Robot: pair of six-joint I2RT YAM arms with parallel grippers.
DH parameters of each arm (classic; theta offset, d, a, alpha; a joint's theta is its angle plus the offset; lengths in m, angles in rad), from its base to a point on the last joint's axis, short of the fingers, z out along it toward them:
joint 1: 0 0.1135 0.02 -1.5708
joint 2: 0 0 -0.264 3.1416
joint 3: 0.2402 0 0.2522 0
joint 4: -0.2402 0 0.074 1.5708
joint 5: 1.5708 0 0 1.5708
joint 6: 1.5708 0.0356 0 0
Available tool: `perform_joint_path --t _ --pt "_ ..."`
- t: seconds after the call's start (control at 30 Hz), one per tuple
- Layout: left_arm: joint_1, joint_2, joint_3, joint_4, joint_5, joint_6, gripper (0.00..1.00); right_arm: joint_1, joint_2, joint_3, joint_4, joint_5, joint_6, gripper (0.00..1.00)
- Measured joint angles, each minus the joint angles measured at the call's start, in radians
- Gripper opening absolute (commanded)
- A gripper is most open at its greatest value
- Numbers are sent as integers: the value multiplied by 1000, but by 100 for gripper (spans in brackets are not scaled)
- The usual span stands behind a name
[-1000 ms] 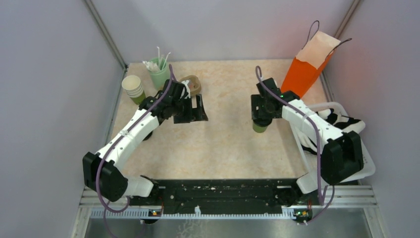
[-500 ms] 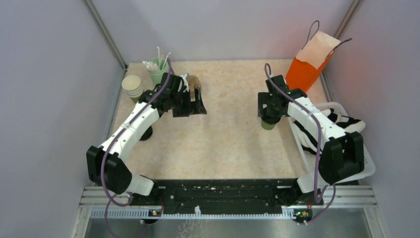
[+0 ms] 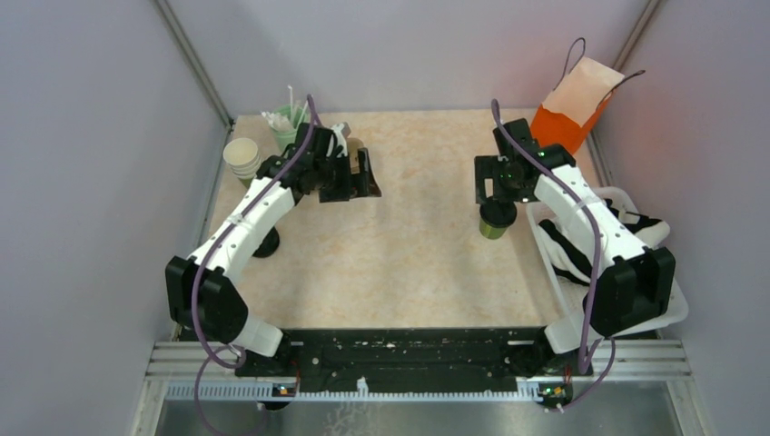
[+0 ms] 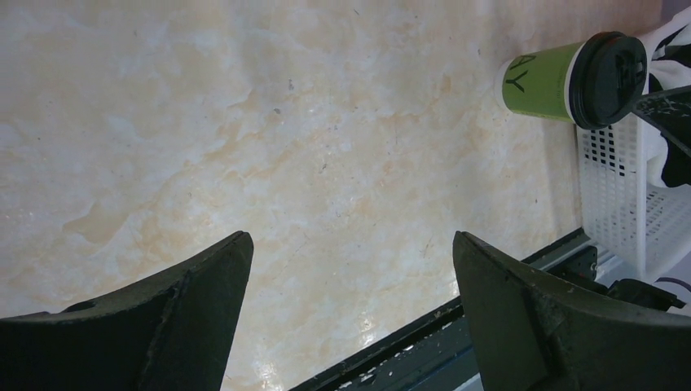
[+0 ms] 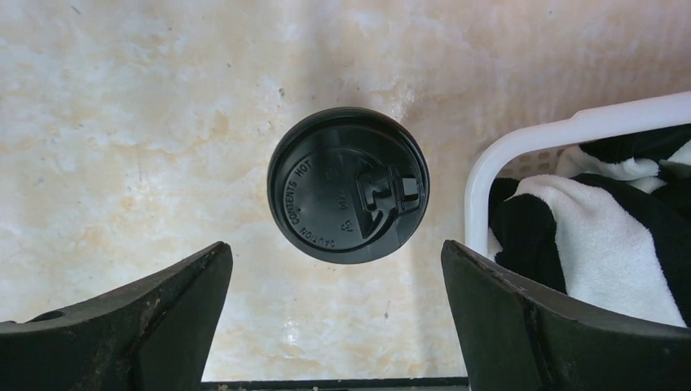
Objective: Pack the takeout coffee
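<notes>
Black-lidded takeout coffee (image 5: 349,185) stands upright on the marble-look table (image 3: 409,263), right side, just beside the white basket (image 5: 570,130), not touching as far as we can tell. Right gripper (image 3: 498,186) hangs straight above it, jaws spread wide, nothing in them; wrist view has the lid roughly centred between the jaws. Left gripper (image 4: 350,236) is likewise wide open and empty, well apart over the left-of-centre part of the table.

Step in hand, we judge: draw the right arm up away from the cup, just set down and let go. To do it well we'd rise straight up, jaws wide, clear of the lid, which could pop off. Don't bump it; paper cup, probably crushes easily, may be full. Keep it upright as the hand leaves.

In the way: basket rim sits close on one side of the cup, so the jaw on that side has little room and could clip the plastic or nudge the cup over. Black-and-white cloth (image 5: 595,236) heaped in the basket, not reaching the cup.

Around: orange paper bag (image 3: 558,127) leans in the far right corner, likely the place to pack into; its mouth looks narrow and tilted, cord handles sticking up could snag. Lidless cup stack (image 3: 243,159) and pale-green cup of white sticks (image 3: 289,123) sit far left, near the left arm, not involved.
</notes>
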Motion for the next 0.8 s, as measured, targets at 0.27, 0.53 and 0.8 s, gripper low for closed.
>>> perform_joint_path --t 0.27,0.53,0.8 --pt "104 3 27 -1 -35 14 99 9 -4 73 -30 -78 -1 98" --pt "363 88 235 -33 -220 72 88 75 -5 87 -21 -179 -17 98" --pt "536 259 391 -89 -341 69 77 92 -21 51 13 -269 -69 98"
